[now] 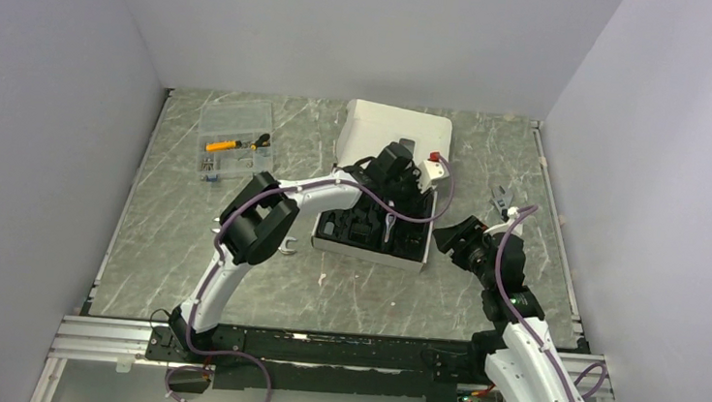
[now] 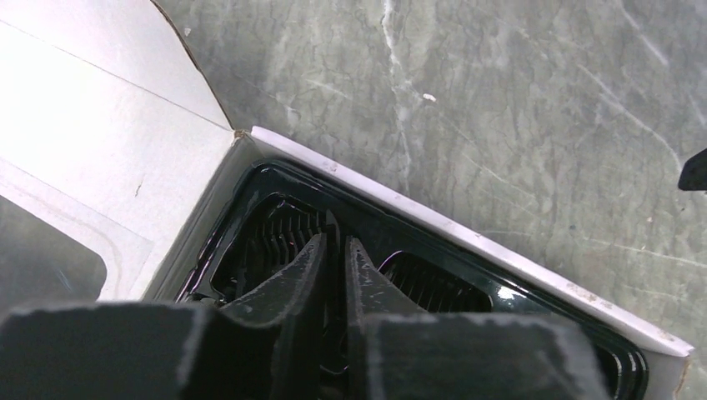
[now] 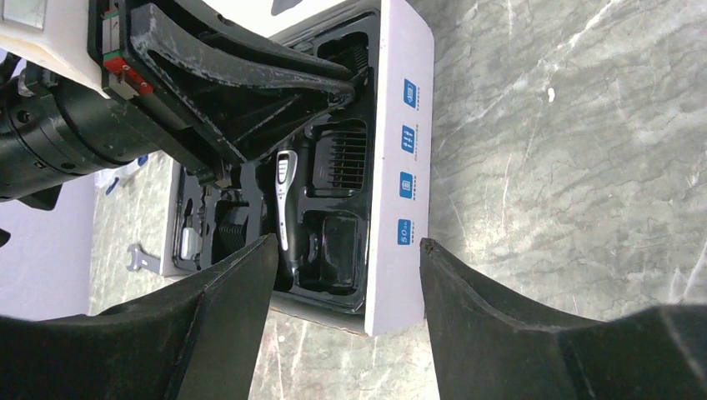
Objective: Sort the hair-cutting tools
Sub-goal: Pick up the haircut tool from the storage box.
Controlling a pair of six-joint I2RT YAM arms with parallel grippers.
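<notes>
A white box [image 1: 417, 261] holds a black tray, with its lid [image 1: 397, 127] folded open behind. In the tray lies the black-and-silver clipper [image 3: 287, 200] [image 1: 388, 226]. Black comb attachments [image 3: 342, 154] [image 2: 271, 242] sit in ribbed pockets. My left gripper [image 2: 336, 242] [image 1: 419, 197] reaches into the tray's far right corner. Its jaws stand almost together around a thin dark sliver, and I cannot tell whether that is a comb or the tray's divider. My right gripper [image 3: 347, 242] [image 1: 448, 236] hovers open beside the box's right wall, holding nothing.
A silver wrench [image 1: 290, 246] [image 3: 137, 258] lies on the table left of the box. A clear organiser case [image 1: 236, 137] stands at the back left. A small red piece [image 1: 434, 155] sits on my left arm's wrist. A grey tool [image 1: 500, 199] lies behind my right gripper.
</notes>
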